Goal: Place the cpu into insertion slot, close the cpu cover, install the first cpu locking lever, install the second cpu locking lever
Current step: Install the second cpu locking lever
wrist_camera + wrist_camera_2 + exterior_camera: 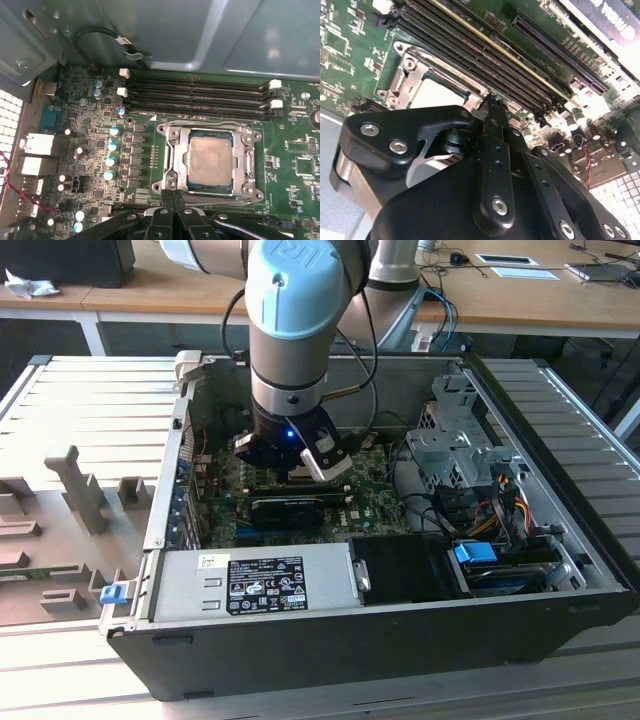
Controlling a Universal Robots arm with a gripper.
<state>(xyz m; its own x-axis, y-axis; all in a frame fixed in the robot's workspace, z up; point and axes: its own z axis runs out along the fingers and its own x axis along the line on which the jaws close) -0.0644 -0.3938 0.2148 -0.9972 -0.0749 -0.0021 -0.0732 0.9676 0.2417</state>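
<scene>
The arm reaches down into the open computer case (400, 640), which lies on its side in the middle of the exterior view, and the gripper (292, 450) hangs low over the motherboard (360, 510) in the upper middle of that picture.

In the first wrist view, the cpu (210, 159) already lies flat in the insertion slot (172, 155), right of centre, its pale metal face up and squared with the socket's rim. The frame around it looks like the cpu cover (248, 162) lying down around the chip, though whether it is locked I cannot tell. No lever is clearly made out.

The gripper (173, 196) sits at the lower middle of the first wrist view, its jaws clenched together with nothing between them, their tips touching or just short of the socket's near edge. So the chip lies straight ahead of the tips, just beyond them, towards the four long memory slots (197, 95) that run across the frame above the socket.

In the second wrist view the closed gripper (492, 102) points at the same socket edge, with the cpu (437, 92) just left of the tips.
</scene>
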